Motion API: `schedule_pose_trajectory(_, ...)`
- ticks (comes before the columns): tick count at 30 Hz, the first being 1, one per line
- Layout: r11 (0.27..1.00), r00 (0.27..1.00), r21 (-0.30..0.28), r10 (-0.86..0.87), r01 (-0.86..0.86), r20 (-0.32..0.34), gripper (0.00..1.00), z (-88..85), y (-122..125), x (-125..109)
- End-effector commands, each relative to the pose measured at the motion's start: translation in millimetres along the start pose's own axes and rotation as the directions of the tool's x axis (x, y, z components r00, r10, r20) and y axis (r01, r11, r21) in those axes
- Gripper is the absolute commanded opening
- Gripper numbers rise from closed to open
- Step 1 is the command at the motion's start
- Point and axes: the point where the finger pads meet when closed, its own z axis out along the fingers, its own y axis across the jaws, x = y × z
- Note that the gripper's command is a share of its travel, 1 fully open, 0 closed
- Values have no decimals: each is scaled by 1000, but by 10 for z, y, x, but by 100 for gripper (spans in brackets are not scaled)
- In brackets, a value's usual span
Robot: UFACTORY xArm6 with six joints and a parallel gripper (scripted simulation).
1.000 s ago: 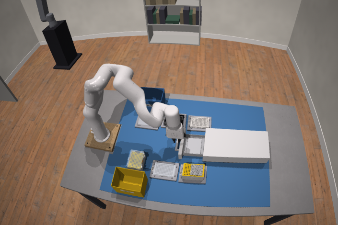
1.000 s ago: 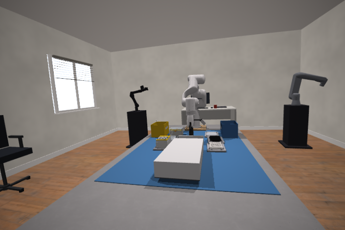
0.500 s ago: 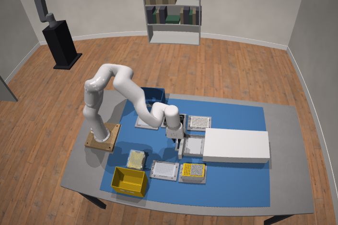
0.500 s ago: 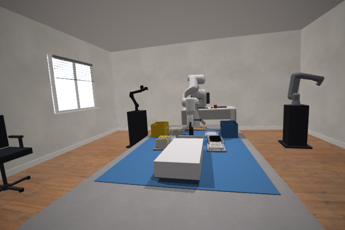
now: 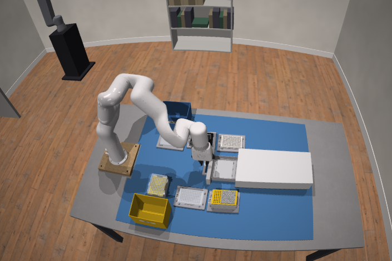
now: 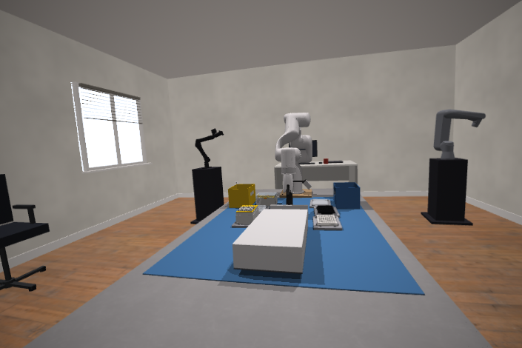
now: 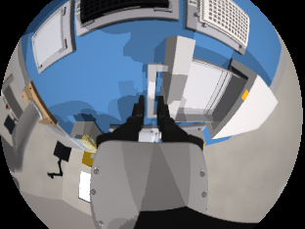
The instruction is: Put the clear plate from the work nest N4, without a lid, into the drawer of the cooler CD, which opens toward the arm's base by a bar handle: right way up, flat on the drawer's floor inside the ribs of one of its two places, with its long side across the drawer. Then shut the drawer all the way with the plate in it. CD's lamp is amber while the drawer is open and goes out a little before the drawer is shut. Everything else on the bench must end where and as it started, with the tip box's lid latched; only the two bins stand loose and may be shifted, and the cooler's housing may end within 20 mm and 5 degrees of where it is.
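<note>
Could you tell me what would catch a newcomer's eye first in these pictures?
Probably the big white cooler on the blue mat, its drawer pulled out toward the arm's base. Next, the white arm bent low, its gripper at the drawer's bar handle. The yellow bin stands out at the mat's corner.

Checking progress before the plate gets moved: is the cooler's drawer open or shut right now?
Open. The drawer sticks out of the white cooler toward the arm's base, its pale floor showing, and an amber lamp glows on the housing.
</note>
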Motion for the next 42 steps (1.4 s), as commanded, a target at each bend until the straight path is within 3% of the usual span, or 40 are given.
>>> schedule_pose_trajectory(1, 998, 1000, 68, 2, -2, 0, 21, 217, -260, -6)
schedule_pose_trajectory(42, 998, 1000, 68, 2, -2, 0, 21, 214, -310, -6)
